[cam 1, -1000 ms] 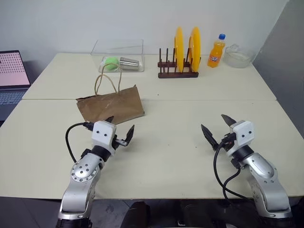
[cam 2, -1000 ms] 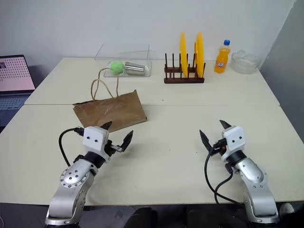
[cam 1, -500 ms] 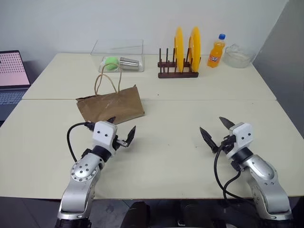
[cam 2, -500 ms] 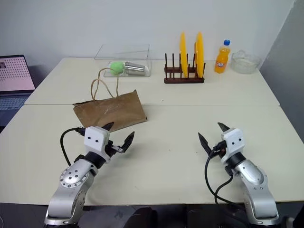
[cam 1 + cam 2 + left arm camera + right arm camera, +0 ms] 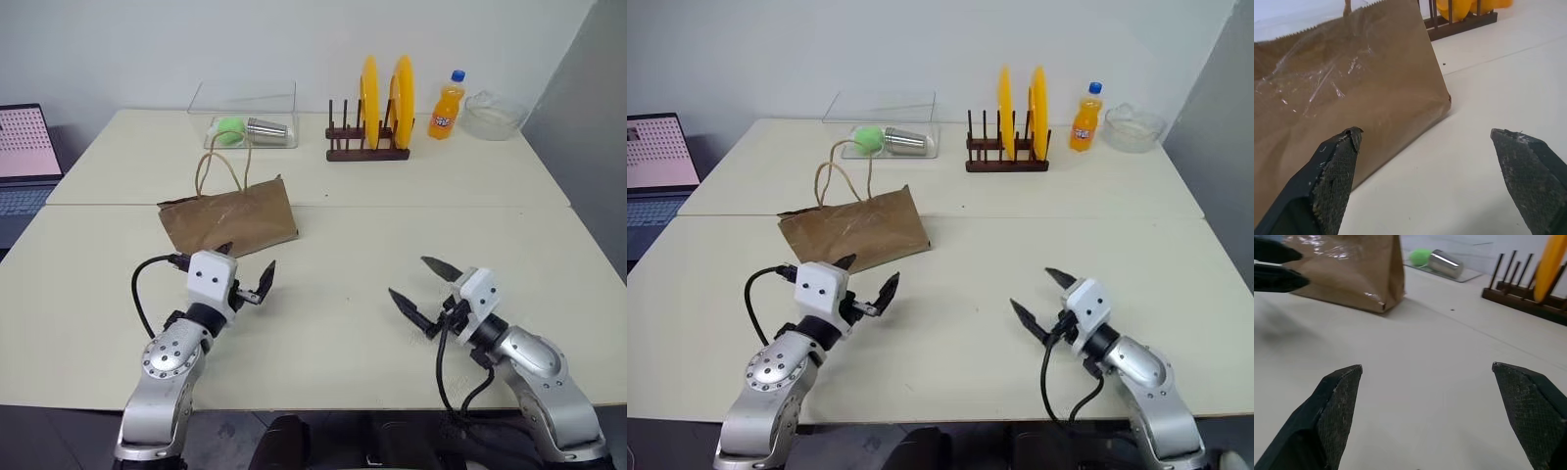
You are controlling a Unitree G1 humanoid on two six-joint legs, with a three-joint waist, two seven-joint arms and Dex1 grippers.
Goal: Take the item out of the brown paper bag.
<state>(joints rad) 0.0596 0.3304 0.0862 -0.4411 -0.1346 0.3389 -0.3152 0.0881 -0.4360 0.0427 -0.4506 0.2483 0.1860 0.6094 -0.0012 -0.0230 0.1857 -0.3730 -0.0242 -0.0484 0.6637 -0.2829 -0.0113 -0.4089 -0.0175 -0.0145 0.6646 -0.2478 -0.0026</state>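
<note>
**Both grippers spread wide near the closed bag**

The cream worktop (image 5: 392, 186) carried everything and was made of two parts with a seam between them. On its near-left part stood the brown paper bag (image 5: 230, 217), creased and upright, with its two cord handles (image 5: 219, 164) rising toward the far side. The item of the task could not be seen; the bag hid whatever was inside.

At the far edge stood a clear plastic box (image 5: 245, 113) with a green ball (image 5: 229, 129) and a metal cup (image 5: 270, 129) lying in it. To the right of it stood a dark wooden rack (image 5: 366, 149) holding two yellow plates (image 5: 384, 90) upright. Further right were an orange soda bottle (image 5: 447, 106) and a glass bowl (image 5: 488, 116). A laptop (image 5: 24, 157) showed at the left border.

The left gripper (image 5: 245, 271) hung just in front of the bag, its fingers wide apart and holding nothing; one fingertip (image 5: 1347, 147) was close to the bag's paper side. The right gripper (image 5: 419, 287) was well apart from the bag, over the bare near-right part of the worktop, pointing toward the left, its fingers also wide apart and empty.
</note>
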